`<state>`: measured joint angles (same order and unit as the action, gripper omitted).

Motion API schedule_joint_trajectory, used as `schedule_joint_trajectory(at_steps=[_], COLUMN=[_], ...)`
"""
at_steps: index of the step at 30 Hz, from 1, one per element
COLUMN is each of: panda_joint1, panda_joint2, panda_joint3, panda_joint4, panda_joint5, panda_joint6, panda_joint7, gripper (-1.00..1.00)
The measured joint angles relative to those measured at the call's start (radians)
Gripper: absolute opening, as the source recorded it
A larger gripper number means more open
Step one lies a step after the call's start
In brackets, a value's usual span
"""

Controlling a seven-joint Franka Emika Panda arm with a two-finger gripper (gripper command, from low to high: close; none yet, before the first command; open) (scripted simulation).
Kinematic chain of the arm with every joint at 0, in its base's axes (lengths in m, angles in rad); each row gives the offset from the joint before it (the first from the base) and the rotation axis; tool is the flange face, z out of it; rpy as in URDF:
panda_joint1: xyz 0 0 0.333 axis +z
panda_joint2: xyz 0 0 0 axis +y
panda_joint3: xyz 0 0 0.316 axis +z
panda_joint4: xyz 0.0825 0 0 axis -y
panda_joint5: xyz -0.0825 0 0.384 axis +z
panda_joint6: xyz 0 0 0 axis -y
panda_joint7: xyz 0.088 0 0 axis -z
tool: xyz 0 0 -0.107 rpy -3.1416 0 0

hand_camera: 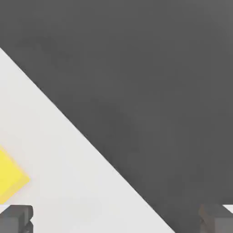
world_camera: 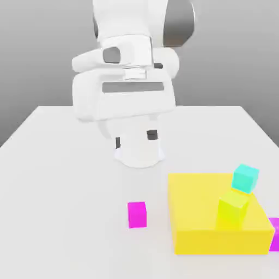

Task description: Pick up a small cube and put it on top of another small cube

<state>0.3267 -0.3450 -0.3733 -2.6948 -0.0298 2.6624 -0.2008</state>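
A: What is in the exterior view?

B: The white arm [world_camera: 128, 82] stands at the far side of the white table [world_camera: 60, 207]. A magenta cube [world_camera: 137, 214] sits on the table, near the front, well apart from the arm. Just beside it, toward the exterior view's right, lies a flat yellow block [world_camera: 201, 218]. A lime cube [world_camera: 233, 208] stands on that block, and a cyan cube [world_camera: 245, 178] sits behind the lime one. A second magenta piece [world_camera: 274, 234] shows at the block's right side, at the frame edge.

A: And the hand view?

B: The two fingertips [hand_camera: 16, 218] are at opposite sides of the picture, so the gripper [hand_camera: 116, 220] is spread wide and holds nothing. Between them I see the table [hand_camera: 68, 182], its edge running diagonally, and one yellow corner of the block [hand_camera: 9, 175].
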Motion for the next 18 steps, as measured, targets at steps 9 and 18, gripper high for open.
schedule_joint_trajectory(at_steps=[9,18], panda_joint1=[0.094,0.116], panda_joint2=[0.190,0.320], panda_joint3=[-0.091,-0.112], panda_joint4=[-0.173,-0.243], panda_joint5=[-0.028,-0.026], panda_joint6=[0.158,0.263], panda_joint7=[-0.421,-0.673], gripper=[0.00,0.00])
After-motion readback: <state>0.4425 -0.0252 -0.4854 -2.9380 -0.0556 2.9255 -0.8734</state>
